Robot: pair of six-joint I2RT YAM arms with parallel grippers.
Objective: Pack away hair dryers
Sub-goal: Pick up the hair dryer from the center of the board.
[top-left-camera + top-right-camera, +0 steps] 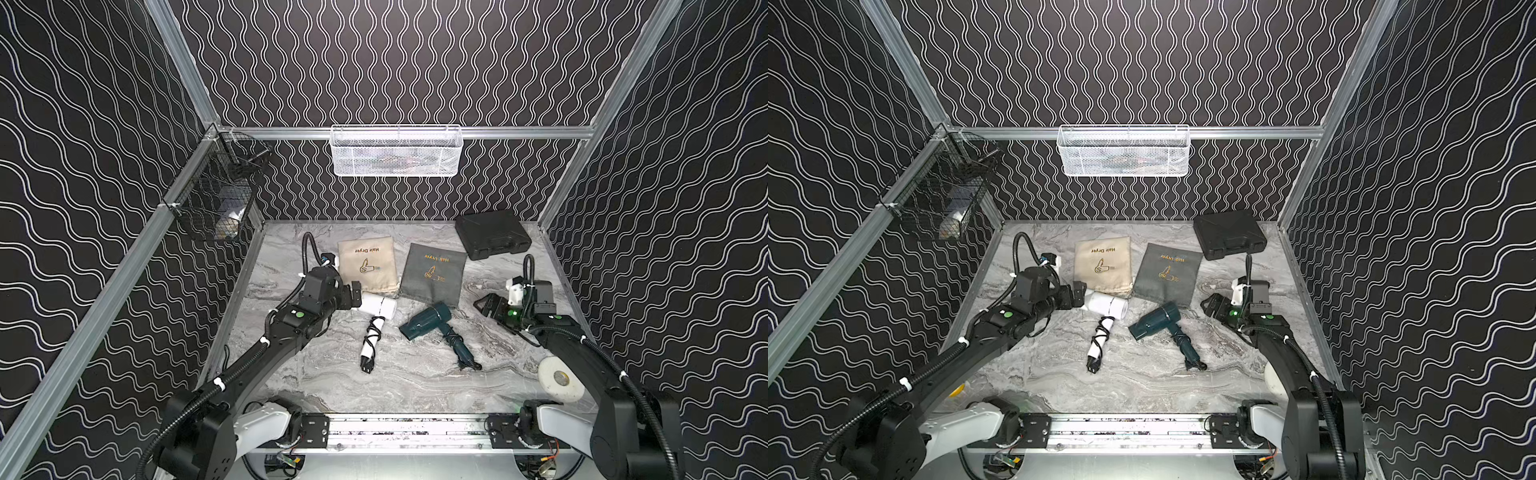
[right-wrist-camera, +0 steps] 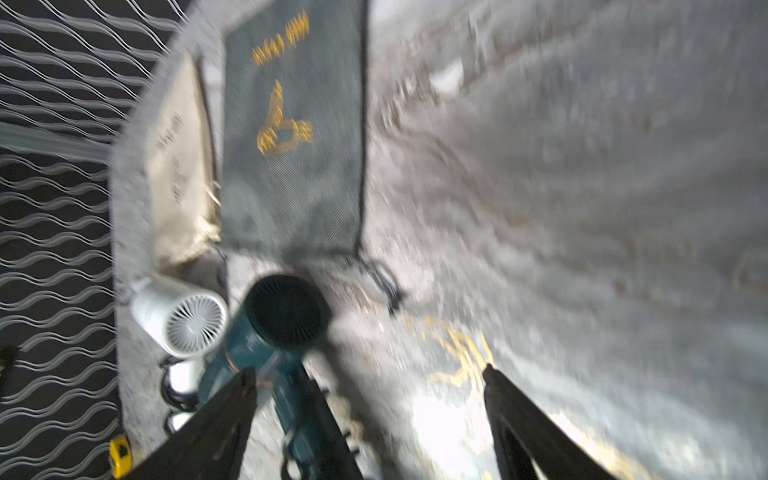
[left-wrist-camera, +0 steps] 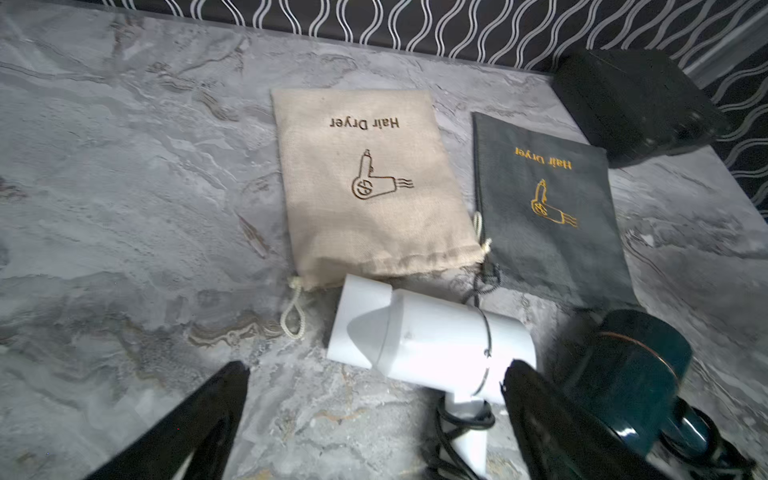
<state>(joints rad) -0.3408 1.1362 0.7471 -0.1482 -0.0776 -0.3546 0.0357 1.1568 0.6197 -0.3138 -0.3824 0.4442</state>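
The white hair dryer (image 1: 376,307) (image 1: 1106,305) lies mid-table, black cord wound round its handle. The dark teal hair dryer (image 1: 428,322) (image 1: 1156,320) lies just to its right, corded handle toward the front. My left gripper (image 1: 355,295) (image 3: 376,368) is open at the white dryer's (image 3: 432,336) left end, holding nothing. In the left wrist view the handle sits close to one finger. My right gripper (image 1: 484,305) (image 2: 369,370) is open a little right of the teal dryer (image 2: 266,332), apart from it. The right wrist view is blurred.
A beige pouch (image 1: 368,266) and a grey pouch (image 1: 434,272) lie flat behind the dryers. A black hard case (image 1: 492,235) sits at the back right. A white mesh basket (image 1: 395,151) hangs on the back rail, a black wire basket (image 1: 216,195) on the left. A white disc (image 1: 559,378) lies front right.
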